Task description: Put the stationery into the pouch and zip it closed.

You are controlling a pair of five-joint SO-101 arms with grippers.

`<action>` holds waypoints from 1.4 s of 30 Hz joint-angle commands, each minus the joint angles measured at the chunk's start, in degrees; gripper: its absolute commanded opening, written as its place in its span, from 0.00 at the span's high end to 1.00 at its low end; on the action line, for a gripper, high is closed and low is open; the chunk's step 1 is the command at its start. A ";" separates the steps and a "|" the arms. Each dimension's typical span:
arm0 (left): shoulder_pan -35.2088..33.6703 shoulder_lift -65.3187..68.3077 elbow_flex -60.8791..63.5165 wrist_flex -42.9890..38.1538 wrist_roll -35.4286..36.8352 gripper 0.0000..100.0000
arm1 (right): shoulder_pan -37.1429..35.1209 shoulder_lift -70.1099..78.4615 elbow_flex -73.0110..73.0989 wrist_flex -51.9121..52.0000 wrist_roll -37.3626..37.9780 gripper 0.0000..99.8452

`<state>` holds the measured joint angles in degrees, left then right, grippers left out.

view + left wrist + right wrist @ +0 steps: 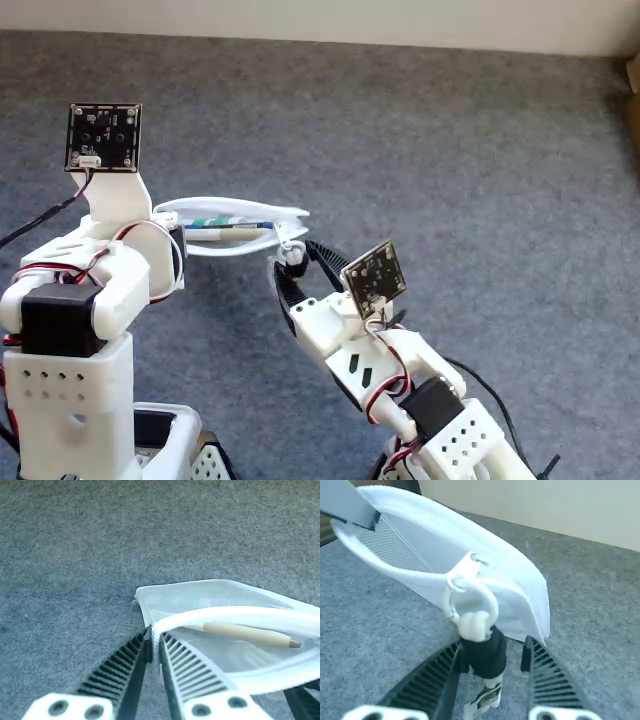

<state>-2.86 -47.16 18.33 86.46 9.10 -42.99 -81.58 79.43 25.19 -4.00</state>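
Nearest, at lower centre of the high view, the right jaws stand apart around the zip pull (475, 627), with a gap on one side. Just beyond, the open pouch (255, 210) sits left of centre against the grey table (470, 140), a beige pen (247, 634) inside it. The left jaws are clamped on the rim at its left end.

Grey felt surface (480, 150), pale wall (400, 20) behind
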 commanded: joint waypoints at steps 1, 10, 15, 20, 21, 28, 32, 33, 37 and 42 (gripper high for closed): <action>-0.57 -0.04 0.31 0.09 -0.53 0.99 | 0.75 -1.27 -0.66 -0.92 0.79 0.86; -0.57 -0.04 0.31 0.00 -0.53 0.99 | 0.66 -1.54 -0.84 -0.92 8.97 0.98; -0.57 0.04 0.31 -0.18 -0.53 0.99 | 0.48 -10.77 -0.13 1.19 9.67 1.00; -0.57 0.13 0.31 -0.26 -0.53 0.99 | 0.40 -18.86 0.31 9.89 9.76 1.00; -0.57 0.04 0.22 -0.26 -0.53 0.99 | 0.40 -19.30 0.31 10.68 9.76 1.00; -0.57 -0.04 -0.40 -0.35 -3.08 0.99 | 0.40 -19.47 -0.22 18.33 11.34 1.00; -0.31 -0.04 -0.40 -2.46 -6.51 0.98 | 0.31 -20.00 -0.48 24.84 16.44 1.00; -0.31 -0.04 -0.40 -3.16 -6.95 0.96 | 0.31 -20.00 -0.92 26.15 17.05 1.00; 1.01 -0.04 -1.71 -4.92 -7.38 0.83 | 0.31 -20.09 -4.88 33.01 17.49 1.00; 8.31 0.22 -3.74 -7.47 -11.25 0.79 | 0.22 -20.09 -8.84 39.52 17.49 1.00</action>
<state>-1.01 -46.20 18.42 81.80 1.71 -42.81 -101.10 75.65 62.20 12.70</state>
